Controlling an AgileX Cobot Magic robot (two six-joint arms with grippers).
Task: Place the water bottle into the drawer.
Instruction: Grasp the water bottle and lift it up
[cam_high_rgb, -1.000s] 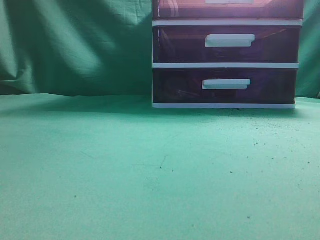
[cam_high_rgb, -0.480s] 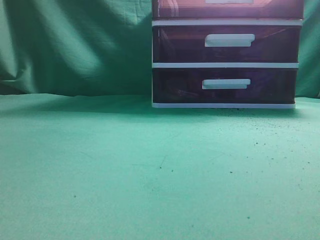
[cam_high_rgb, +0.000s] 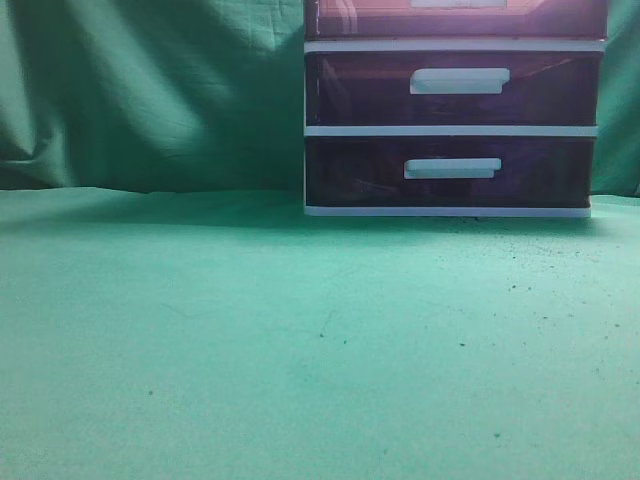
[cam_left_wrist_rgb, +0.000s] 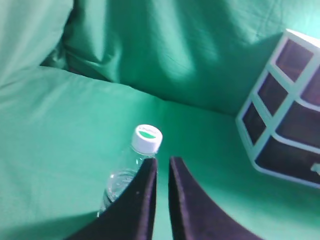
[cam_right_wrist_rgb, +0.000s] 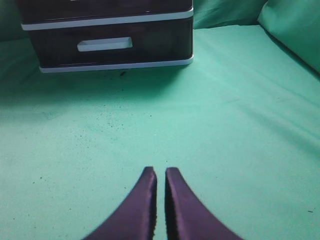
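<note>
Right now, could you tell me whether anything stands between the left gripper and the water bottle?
Nothing visible does. The water bottle stands just left of the left gripper, partly hidden by one finger; only green cloth surrounds it.

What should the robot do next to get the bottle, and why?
Probably open the left gripper and shift it left around the clear plastic water bottle with the white cap. Its fingers are nearly shut and sit beside the bottle, not around it.
</note>
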